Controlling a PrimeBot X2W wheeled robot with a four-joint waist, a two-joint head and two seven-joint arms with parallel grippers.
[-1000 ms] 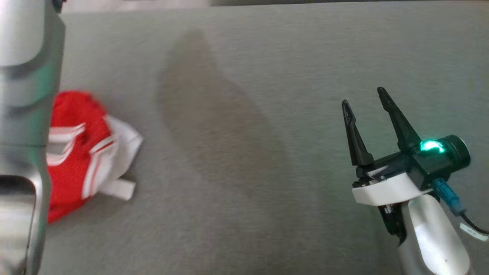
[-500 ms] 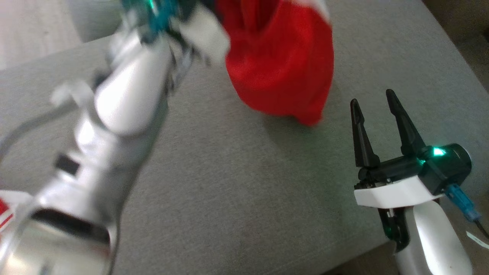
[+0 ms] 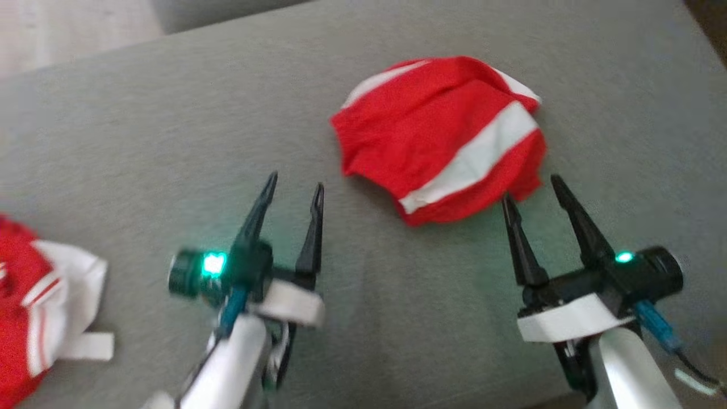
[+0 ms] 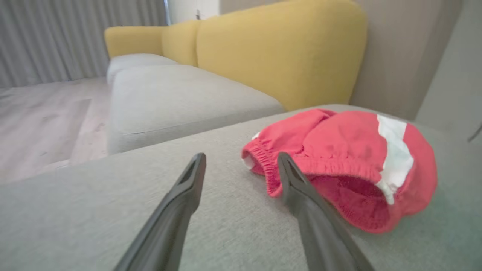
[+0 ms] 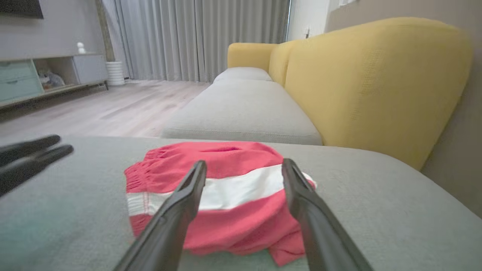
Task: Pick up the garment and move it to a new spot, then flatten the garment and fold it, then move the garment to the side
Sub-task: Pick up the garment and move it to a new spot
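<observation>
On the big grey sofa seat (image 3: 142, 142), the red garment (image 3: 437, 130) with white stripes lies bunched up at about 1 o'clock in the head view. Another red and white cloth (image 3: 34, 318) lies at 8 o'clock, well apart from it. The left hand (image 3: 296, 182) at 7 o'clock and the right hand (image 3: 530, 188) at 4 o'clock both have their fingers spread and hold nothing, and the right one's tips are just beside the garment's near edge.
</observation>
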